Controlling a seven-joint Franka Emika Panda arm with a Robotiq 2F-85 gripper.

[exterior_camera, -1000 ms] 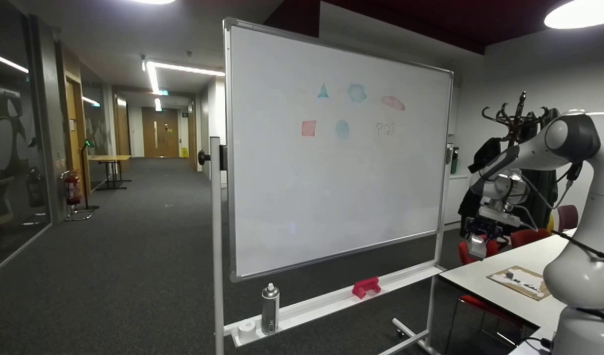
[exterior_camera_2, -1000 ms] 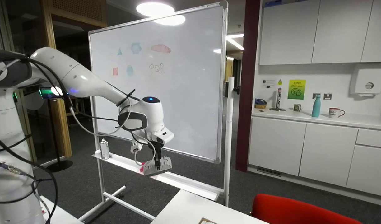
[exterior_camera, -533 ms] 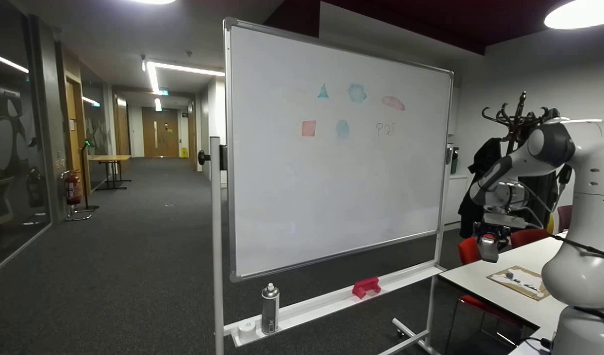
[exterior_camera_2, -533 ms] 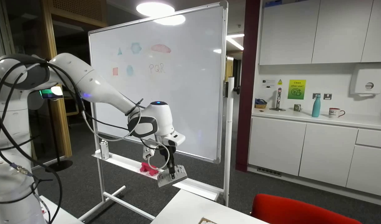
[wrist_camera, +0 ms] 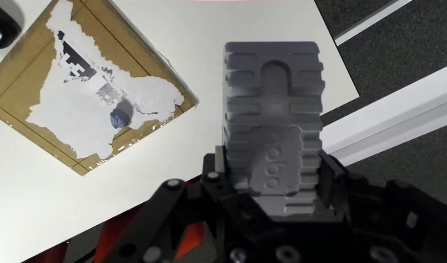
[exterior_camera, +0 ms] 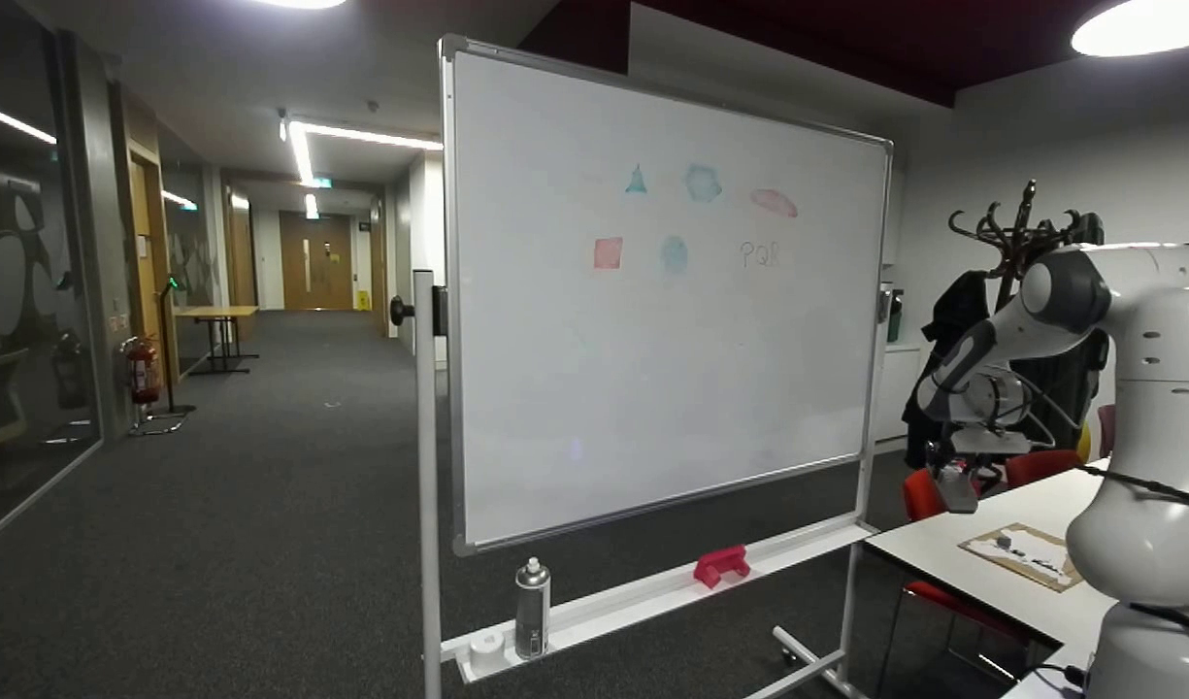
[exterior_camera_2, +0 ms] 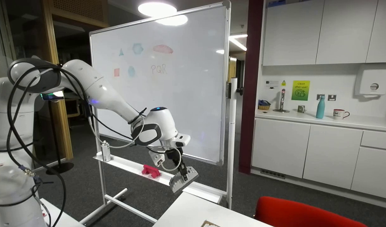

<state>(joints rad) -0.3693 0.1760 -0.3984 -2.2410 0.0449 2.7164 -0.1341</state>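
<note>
Clamping grey ridged plastic eraser (wrist_camera: 274, 106) in wrist view: black 2-finger claw (wrist_camera: 273, 162); eraser juts to 12 o'clock, likely light, stiff, slip-resistant; best held by ribbed sides. Exterior view: eraser midair, white table (exterior_camera_2: 186, 211) at 5 o'clock.

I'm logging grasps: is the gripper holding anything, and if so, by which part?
A gray whiteboard eraser, gripped by its two long sides, with the fingers level with its raised lettering.
</note>
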